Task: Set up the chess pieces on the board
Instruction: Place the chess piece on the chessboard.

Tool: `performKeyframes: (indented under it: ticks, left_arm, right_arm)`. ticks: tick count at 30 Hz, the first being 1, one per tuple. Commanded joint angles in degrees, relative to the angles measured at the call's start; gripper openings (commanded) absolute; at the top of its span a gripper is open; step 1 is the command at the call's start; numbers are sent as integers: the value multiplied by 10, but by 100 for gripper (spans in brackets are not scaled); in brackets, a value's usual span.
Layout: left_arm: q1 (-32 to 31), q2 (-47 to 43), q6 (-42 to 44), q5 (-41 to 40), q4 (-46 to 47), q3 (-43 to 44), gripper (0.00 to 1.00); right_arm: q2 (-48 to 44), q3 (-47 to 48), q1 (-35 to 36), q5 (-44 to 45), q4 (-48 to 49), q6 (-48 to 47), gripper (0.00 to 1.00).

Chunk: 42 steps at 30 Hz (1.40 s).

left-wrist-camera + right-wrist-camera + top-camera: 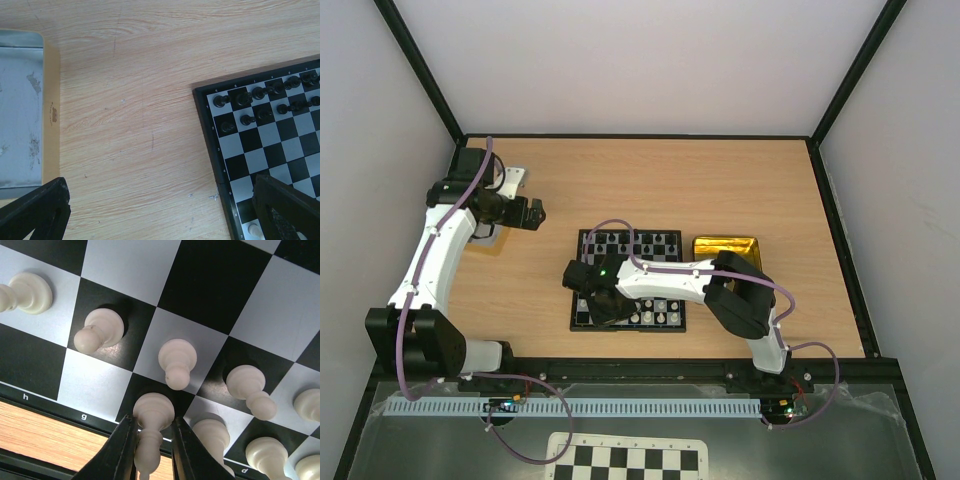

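The board [630, 233] lies mid-table, with black chessmen [625, 243] on its far rows and white chess pieces [660, 312] on its near rows. My right gripper [607, 303] hangs low over the board's near left part. In the right wrist view it [152, 422] is shut on the stem of a white chess piece [152, 410] whose base is at a black edge square. Other white pieces [177, 360] stand around it. My left gripper [535, 212] is open and empty above bare wood left of the board [270, 150].
A gold tin tray [725, 248] lies right of the board. A grey metal tray [20, 110] lies at the far left by the left arm. An unframed checker sheet [625, 462] lies below the table's near edge. White walls frame the table.
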Motion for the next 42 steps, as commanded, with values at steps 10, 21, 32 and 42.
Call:
performKeyframes:
  ticks: [10,21,32,42]
  left_arm:
    - [3,2,-5,10,-6,14,99]
    - [3,-1,-5,10,-6,12,99]
    - [3,-5,-4,10,-6,11,99]
    - [3,-5,-4,10,-6,10,99]
  right_arm:
    - [-12,-4,-3,5,-2,4,17]
    - [-16,-1,-3,12,-3,7,17]
    - [-11,15,-3,16,-11,4,21]
    - [-7,28,-3,21,-16,0,21]
